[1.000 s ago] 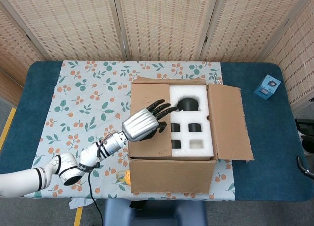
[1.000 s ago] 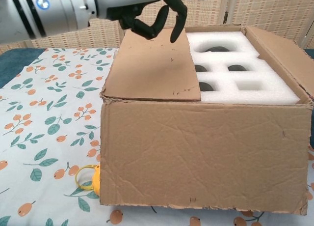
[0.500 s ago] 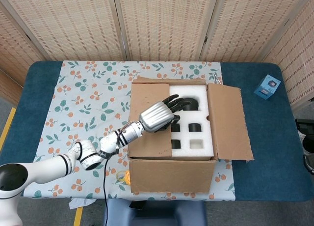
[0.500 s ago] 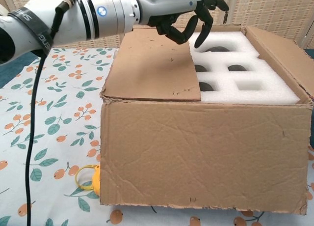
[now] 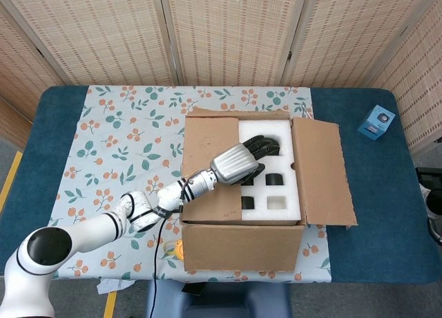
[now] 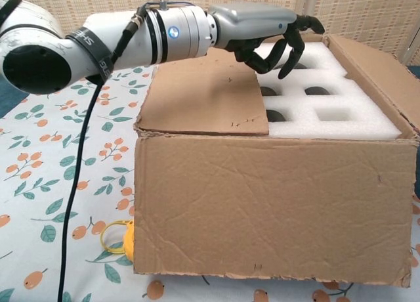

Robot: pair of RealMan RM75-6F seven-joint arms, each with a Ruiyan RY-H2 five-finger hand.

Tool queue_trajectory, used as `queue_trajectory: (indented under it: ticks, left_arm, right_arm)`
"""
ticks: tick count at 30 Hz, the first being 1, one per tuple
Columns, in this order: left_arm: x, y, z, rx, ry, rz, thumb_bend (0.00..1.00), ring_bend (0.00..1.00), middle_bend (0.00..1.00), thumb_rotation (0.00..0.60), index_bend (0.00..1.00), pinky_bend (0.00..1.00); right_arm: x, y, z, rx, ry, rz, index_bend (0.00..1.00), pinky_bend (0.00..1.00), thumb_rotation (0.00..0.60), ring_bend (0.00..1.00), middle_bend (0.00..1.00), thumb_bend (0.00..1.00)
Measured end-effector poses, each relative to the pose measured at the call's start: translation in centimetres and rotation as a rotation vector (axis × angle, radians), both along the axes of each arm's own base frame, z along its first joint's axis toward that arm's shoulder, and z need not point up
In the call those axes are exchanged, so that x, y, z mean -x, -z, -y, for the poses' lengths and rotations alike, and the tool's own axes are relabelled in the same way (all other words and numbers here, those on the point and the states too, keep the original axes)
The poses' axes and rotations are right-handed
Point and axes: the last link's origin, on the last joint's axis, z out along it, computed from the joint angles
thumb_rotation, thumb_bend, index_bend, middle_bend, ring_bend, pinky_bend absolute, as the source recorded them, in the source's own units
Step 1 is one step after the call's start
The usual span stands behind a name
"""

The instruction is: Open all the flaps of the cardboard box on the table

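Now, left hand [image 5: 238, 164]: empty, dark fingers [image 6: 289, 49] curled apart above white foam insert [image 5: 276, 202]
Brown cardboard box [image 6: 275, 210]: left flap [image 5: 207, 169] closed

Brown rectangular cardboard box [image 5: 243, 245], upright beneath the robot hand [image 5: 242, 162]; left flap [image 5: 210, 169] still lying closed under it, right flap [image 5: 322, 173] spread open beyond.
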Motion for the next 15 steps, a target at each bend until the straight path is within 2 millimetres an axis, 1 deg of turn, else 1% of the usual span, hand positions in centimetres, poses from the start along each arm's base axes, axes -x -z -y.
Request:
queue_trajectory:
  ticks: [10, 15]
  left_arm:
    - [1.4, 0.2, -1.6, -0.063, -0.02, -0.045, 1.0, 0.0, 0.06, 0.6, 0.61, 0.0]
    - [2.1, 0.2, -1.9, -0.08, -0.026, -0.064, 1.0, 0.0, 0.06, 0.6, 0.64, 0.0]
  right_arm:
    - [0.1, -0.1, 0.2, -0.005, 0.0, 0.004, 0.24, 0.0, 0.363, 0.0, 0.0, 0.49]
    - [0.1, 0.0, 0.3, -0.009, 0.002, 0.002, 0.24, 0.0, 0.363, 0.0, 0.0, 0.49]
